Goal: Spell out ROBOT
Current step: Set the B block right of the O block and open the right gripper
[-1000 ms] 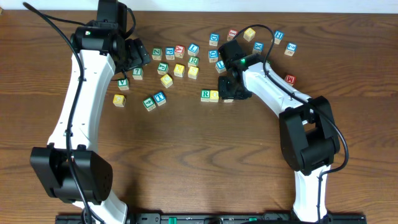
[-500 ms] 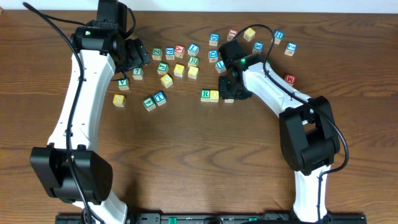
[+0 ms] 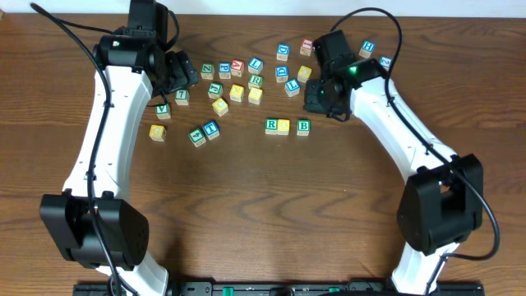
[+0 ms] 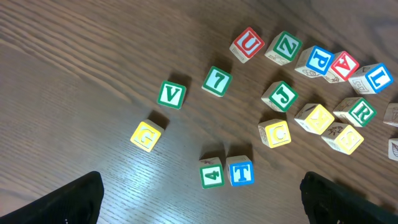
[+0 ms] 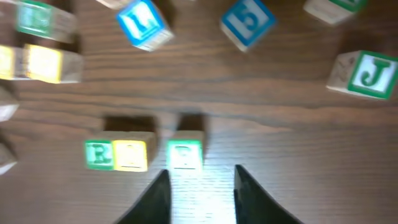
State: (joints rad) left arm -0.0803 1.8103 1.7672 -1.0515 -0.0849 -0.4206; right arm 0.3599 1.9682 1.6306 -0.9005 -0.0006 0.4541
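Now my right hand (image 5: 201,177) is off the B block (image 3: 303,127). A moment ago it sat low over the end of the row; it has since lifted and swung back toward the heap of loose blocks (image 3: 246,78) at the far side of the desk (image 3: 271,205). Its fingers (image 5: 155,199) stand apart with nothing between them, and the hand is mostly closed, still closing, and empty.

The B rests flat on the desk, green letter up, just right of the R block (image 3: 271,126) and the yellow block (image 3: 283,126). Those two touch each other, while a narrow gap separates the yellow one from the B. I cannot read the yellow face from any view, but I take it for the O. On that reading the row says R, O, B, and a second O and a T remain to be added.

The T block (image 4: 240,172) lies under my left hand (image 3: 177,74), touching a green 4 block (image 4: 212,175) and well apart from the row. My left hand is spread wide and also holds nothing. I cannot pick out a second O with any confidence. I may also need to nudge the B closer.
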